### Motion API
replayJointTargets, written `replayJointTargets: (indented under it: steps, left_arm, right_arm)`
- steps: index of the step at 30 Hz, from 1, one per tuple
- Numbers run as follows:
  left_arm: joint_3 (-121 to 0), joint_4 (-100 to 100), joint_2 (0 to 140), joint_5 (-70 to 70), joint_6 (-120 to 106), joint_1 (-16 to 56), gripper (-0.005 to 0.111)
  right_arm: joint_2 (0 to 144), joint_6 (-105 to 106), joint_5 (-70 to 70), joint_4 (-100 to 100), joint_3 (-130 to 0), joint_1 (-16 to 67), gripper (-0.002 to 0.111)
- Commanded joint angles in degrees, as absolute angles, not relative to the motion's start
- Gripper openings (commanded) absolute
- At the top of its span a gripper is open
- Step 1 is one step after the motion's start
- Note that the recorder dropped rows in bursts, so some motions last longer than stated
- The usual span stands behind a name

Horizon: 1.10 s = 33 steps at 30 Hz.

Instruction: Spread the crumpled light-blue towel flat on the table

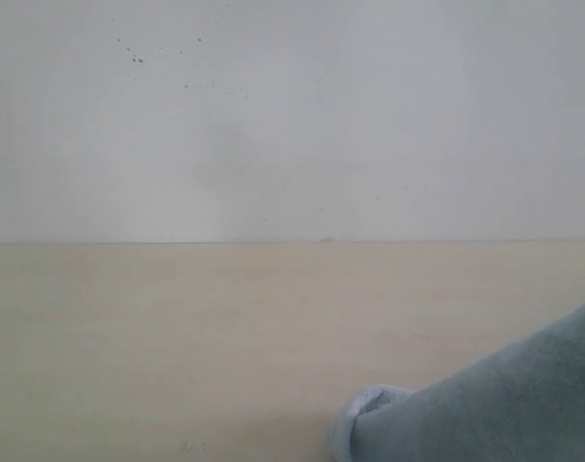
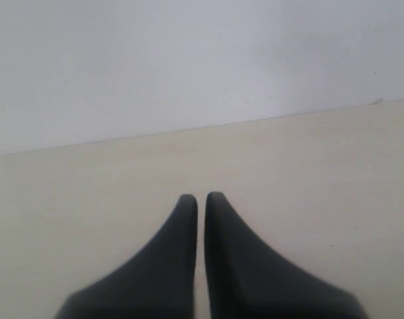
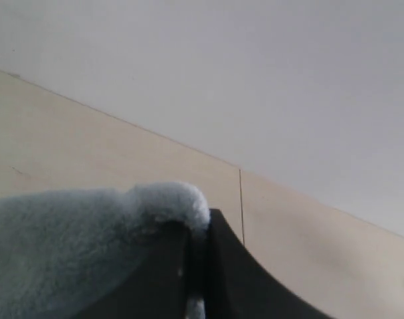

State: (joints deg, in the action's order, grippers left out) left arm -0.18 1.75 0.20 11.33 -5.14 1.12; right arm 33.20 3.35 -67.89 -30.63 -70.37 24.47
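Stretching beige table (image 1: 177,337) meets white speckled wall (image 1: 292,115); right hand (image 3: 199,223) pinching towel (image 3: 69,246), left hand (image 2: 201,197) clenched empty.

We see only a plain white wall (image 1: 292,115) at the back, filling the upper half of the exterior view and the background of both wrist views. Toward its upper left in the exterior view we make out a loose scatter of small dark specks (image 1: 137,59). A tiny dark fleck (image 1: 326,240) sits at its bottom edge, near the middle.
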Motion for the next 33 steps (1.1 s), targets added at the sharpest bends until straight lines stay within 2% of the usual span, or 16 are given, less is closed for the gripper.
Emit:
replayJointTargets:
  steps: [1,14,22,28,33]
  left_arm:
    - [0.0,1.3,0.0,10.5,-5.2,1.3,0.004]
    - [0.0,1.3,0.0,10.5,-5.2,1.3,0.004]
    - [0.0,1.3,0.0,10.5,-5.2,1.3,0.004]
    - [0.0,1.4,0.0,9.6,-5.2,1.3,0.004]
    - [0.0,-15.3,0.0,1.8,8.2,1.3,0.004]
  right_arm:
    - [33.3,3.2,-70.0,-30.6,-72.0,24.5,0.005]
    - [33.3,4.7,-70.0,-22.5,-72.0,24.8,0.005]
    - [33.4,5.1,-70.0,-22.4,-72.0,30.5,0.005]
    - [36.2,6.6,-70.0,-22.5,-72.0,31.5,0.005]
    - [39.5,7.5,-70.0,-25.3,-72.0,31.5,0.005]
